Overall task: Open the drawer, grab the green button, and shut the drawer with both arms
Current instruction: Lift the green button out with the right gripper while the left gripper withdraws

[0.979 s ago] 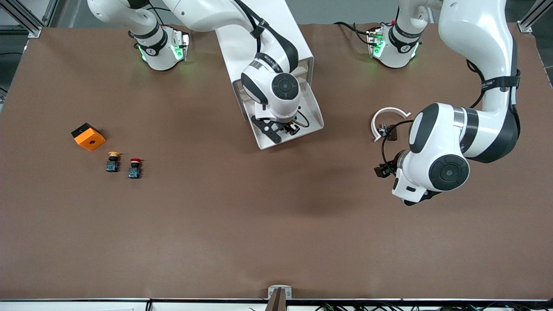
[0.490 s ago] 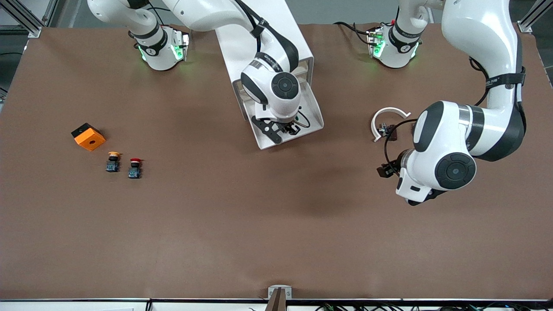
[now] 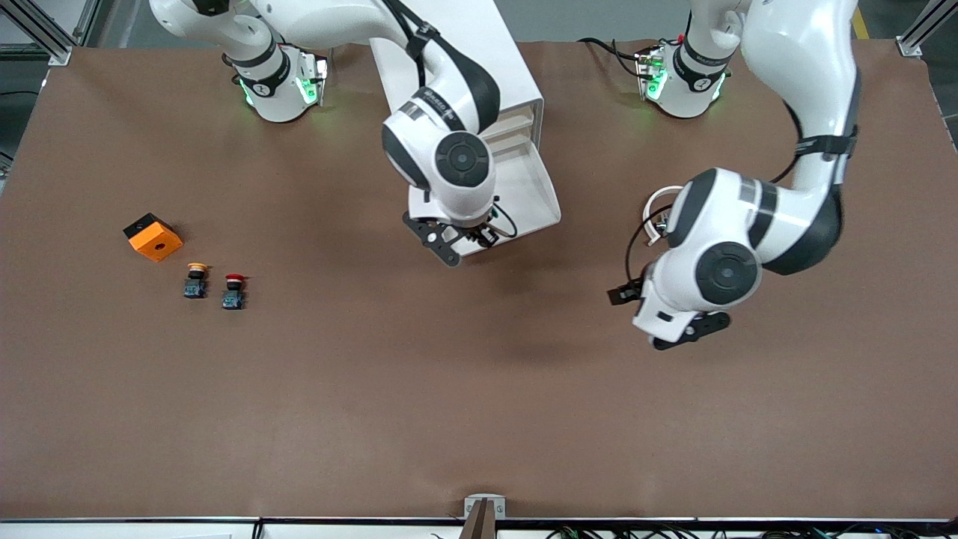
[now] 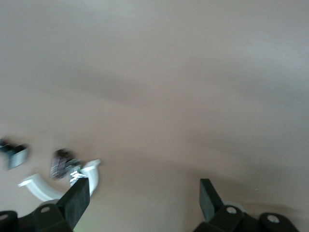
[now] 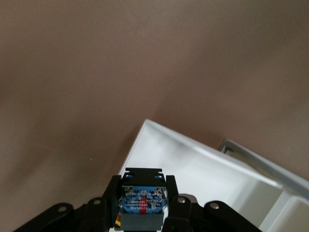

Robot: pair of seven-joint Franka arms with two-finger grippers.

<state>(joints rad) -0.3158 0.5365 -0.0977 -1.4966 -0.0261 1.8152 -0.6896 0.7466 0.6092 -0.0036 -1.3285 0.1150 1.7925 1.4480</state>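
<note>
The white cabinet (image 3: 494,67) stands at the back of the table with its drawer (image 3: 535,191) pulled open. My right gripper (image 3: 464,238) hangs over the drawer's front corner, shut on the button. In the right wrist view the button's black-and-blue block body (image 5: 142,203) sits between the fingers (image 5: 112,193) of the right gripper (image 5: 142,207), over the drawer's white rim (image 5: 193,159). The button's cap is hidden. My left gripper (image 3: 673,333) is open and empty over bare table. The left wrist view shows the left gripper (image 4: 142,203) with its fingers (image 4: 77,203) wide apart.
A white ring piece (image 3: 657,203) with a small dark part (image 4: 62,163) lies under the left arm, also in the left wrist view (image 4: 43,186). An orange block (image 3: 153,236), a yellow-capped button (image 3: 196,279) and a red-capped button (image 3: 234,290) lie toward the right arm's end.
My right gripper has risen out of the drawer with the button and shifted to the drawer's front corner. The left arm has swung toward the middle of the table.
</note>
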